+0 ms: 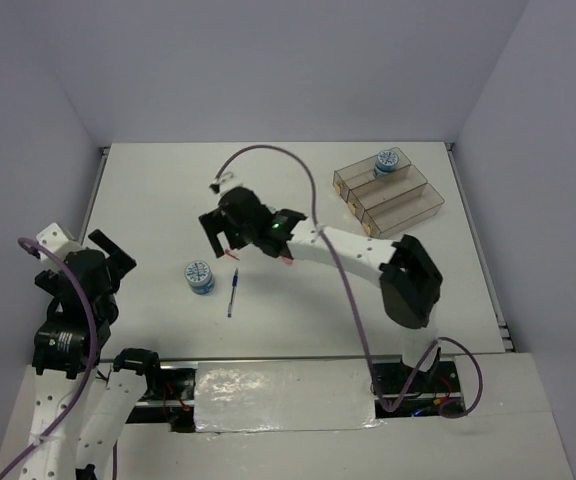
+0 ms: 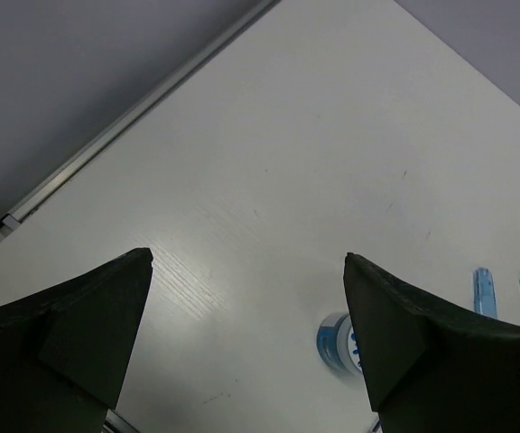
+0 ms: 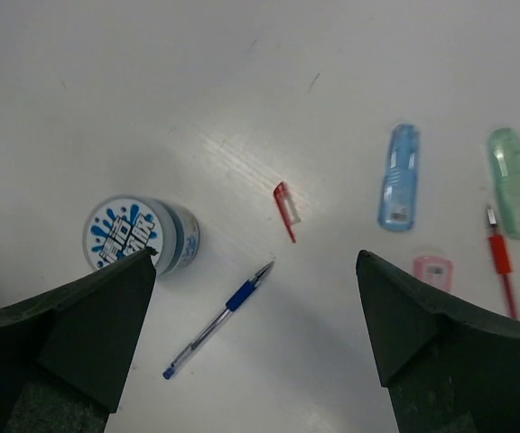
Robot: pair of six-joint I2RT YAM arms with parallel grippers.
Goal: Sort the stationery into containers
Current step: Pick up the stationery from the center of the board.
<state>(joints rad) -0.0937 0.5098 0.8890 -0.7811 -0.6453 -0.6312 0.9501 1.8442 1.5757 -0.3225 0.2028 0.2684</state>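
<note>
**Overhead view only.** Three clear, brown-tinted rectangular bins, joined in a stepped row at the far right of the smooth white table. One round blue-and-white lidded tub sits in the farthest bin. Only the right arm is seen whole.

**Right wrist view.** Small goods that the arm mostly covers overhead:
- Second lidded tub: squat cylinder, blue-splashed printed top, upright.
- Blue pen: thin clear barrel, blue grip, lying diagonally.
- Red clip: tiny and bent.
- Blue flat piece and green flat piece: translucent, round-ended, near each other but apart.
- Pink flat piece: pale, its lower edge cut off by a finger.
- Red pen: slim, its lower end hidden likewise.

**Right gripper**. Matte black wedge fingers are spread wide and hold nothing. The second lidded tub lies at one fingertip. The blue pen and red clip lie within the span, and the flat pieces lie toward the other finger.

**Left gripper**. Also spread wide with nothing held, over bare table. The second lidded tub peeks out beside one finger.
</note>
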